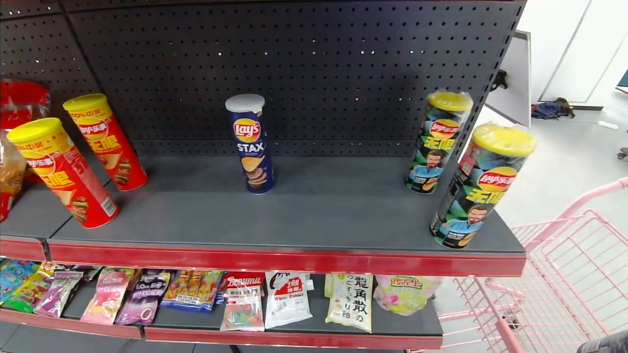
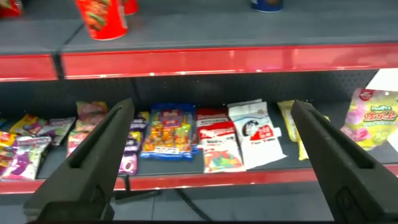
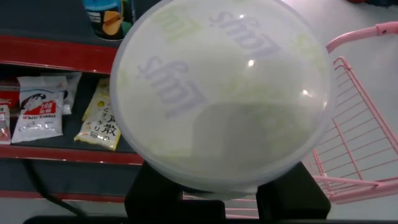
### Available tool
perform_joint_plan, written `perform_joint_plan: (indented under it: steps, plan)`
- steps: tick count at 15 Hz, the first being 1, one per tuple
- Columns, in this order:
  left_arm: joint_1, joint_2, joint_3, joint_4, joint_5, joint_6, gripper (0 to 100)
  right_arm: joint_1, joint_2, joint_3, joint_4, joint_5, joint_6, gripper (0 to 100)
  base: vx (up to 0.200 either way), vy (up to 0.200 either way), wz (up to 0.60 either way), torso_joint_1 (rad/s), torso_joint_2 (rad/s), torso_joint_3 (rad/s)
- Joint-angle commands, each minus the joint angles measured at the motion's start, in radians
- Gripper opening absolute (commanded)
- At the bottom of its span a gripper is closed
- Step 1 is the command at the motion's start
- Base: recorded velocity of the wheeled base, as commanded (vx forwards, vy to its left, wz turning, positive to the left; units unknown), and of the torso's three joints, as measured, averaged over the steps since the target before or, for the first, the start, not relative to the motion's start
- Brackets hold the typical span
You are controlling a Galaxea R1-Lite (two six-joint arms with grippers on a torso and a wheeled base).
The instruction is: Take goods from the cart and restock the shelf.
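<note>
Right gripper (image 3: 217,199) looks clamped on a white-lidded round plastic canister (image 3: 221,93) — body's hidden. Left gripper (image 2: 211,106) hangs wide open facing the red-edged grey metal shelf (image 2: 186,59).

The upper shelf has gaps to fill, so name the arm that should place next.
Right: the right gripper holds a can beside the cart; the left gripper is open, empty, facing the lower shelf.

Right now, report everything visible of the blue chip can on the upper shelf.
The blue chip can is a tall tube, seemingly printed cardboard, closed with a pale grey plastic-looking lid. It bears a red-and-yellow logo, white lettering and pictured chips near the base. It stands upright midway along the shelf, near the pegboard, touching nothing else.
</note>
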State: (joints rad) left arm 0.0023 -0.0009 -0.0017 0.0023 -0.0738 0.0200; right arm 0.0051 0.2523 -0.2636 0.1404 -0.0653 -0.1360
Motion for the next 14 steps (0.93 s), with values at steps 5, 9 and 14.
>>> perform_joint_plan:
  steps: [5,9,14]
  plan:
    - [0.001,0.001,0.000,0.001,0.002,0.000,100,0.001,-0.084,0.020,-0.001,0.002,-0.002,0,0.000,0.200,0.00,0.002,0.00,0.005]
    - [0.001,0.001,0.000,0.001,0.002,0.000,100,0.003,-0.133,0.047,0.001,0.122,-0.001,0,0.000,0.100,0.00,0.002,0.00,0.001]
    - [0.001,0.001,0.000,0.001,0.002,0.009,100,0.003,-0.150,0.064,0.001,0.127,-0.001,0,0.160,0.000,0.00,-0.004,0.00,0.003]
